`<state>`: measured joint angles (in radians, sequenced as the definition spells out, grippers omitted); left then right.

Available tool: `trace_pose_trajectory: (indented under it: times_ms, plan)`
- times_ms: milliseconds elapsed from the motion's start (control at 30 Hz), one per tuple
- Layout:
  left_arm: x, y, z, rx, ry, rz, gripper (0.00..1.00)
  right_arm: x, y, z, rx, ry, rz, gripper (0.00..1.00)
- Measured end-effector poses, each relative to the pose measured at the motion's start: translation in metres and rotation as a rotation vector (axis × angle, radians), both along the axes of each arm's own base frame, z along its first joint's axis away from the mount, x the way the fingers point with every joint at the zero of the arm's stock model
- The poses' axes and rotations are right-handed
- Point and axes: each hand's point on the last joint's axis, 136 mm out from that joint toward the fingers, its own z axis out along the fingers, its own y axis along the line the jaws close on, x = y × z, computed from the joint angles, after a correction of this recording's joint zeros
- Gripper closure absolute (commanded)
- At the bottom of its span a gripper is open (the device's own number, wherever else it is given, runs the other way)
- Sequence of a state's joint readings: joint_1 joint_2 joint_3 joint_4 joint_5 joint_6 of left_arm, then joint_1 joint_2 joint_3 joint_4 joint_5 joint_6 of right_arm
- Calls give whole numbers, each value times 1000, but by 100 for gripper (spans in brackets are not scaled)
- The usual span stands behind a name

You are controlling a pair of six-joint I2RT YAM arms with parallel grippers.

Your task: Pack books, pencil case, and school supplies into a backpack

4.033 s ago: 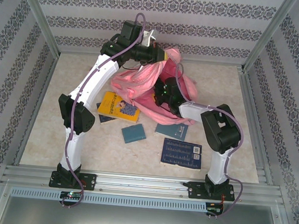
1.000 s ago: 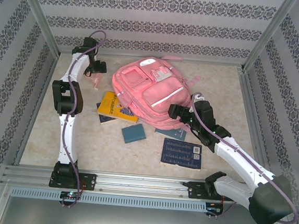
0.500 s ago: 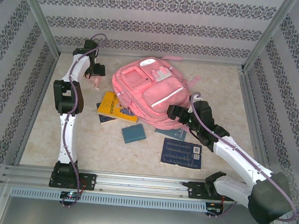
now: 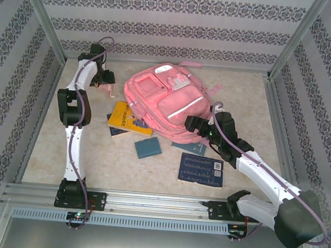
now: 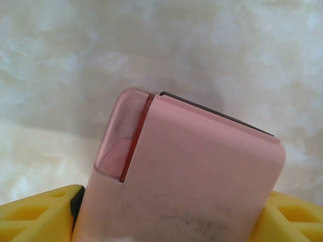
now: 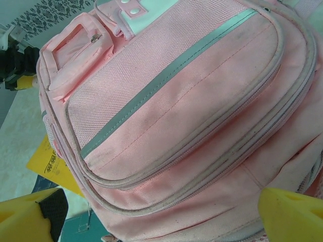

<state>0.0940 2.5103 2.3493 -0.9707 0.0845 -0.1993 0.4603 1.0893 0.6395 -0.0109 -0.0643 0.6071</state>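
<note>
Top view: left gripper far left, arm stretched forward, at pink box. Right gripper agape, empty, arm low, at the near edge of the backpack. Yellow book just beside the backpack. Left wrist: yellow fingers pressed against both sides of the box. Right wrist: fingertips spread wide before the backpack's front.

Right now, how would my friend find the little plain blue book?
Start at the big pink backpack in the middle of the table. Just past its near-left edge, towards the arms' bases, lies a yellow book, and nearer still the teal-blue book. It is the smallest book, with a plain cover; the navy ones carry white print.
</note>
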Motion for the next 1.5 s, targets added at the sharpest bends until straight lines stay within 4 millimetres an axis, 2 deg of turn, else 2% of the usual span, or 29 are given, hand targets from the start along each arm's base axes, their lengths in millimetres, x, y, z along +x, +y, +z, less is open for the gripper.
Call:
trace_pose_trajectory:
  times_ms: [167, 333, 433, 600, 700, 800, 933, 1133, 1267, 1367, 1500]
  plan:
    - [-3, -12, 4, -75, -3, 8, 40, -1, 2, 0, 2, 1, 8, 3]
    - [-29, -24, 11, -145, 19, 30, 40, -5, 9, 0, 3, 2, 39, 3]
    - [-47, -30, 29, -176, -3, 48, 40, -8, 15, 4, 8, 6, 67, 3]
    - [-70, -40, 81, -236, -127, 69, 40, -5, 23, 20, 39, -13, 100, 3]
    - [-84, -47, 105, -277, -193, 70, 40, -4, 30, 23, 52, -6, 126, 3]
    - [-103, -56, 116, -311, -227, 62, 40, -4, 38, 22, 70, 12, 161, 3]
    - [-133, -71, 116, -341, -233, 38, 41, -4, 48, 21, 104, 48, 212, 3]
    - [-174, -119, 127, -367, -256, -91, 42, 0, 59, 19, 164, 104, 263, 3]
    - [-191, -162, 137, -345, -300, -260, 44, 4, 62, 17, 223, 145, 278, 3]
    - [-205, -195, 137, -331, -316, -396, 44, 3, 65, 17, 255, 169, 290, 3]
    - [-215, -219, 134, -316, -333, -518, 44, 4, 66, 22, 300, 183, 292, 2]
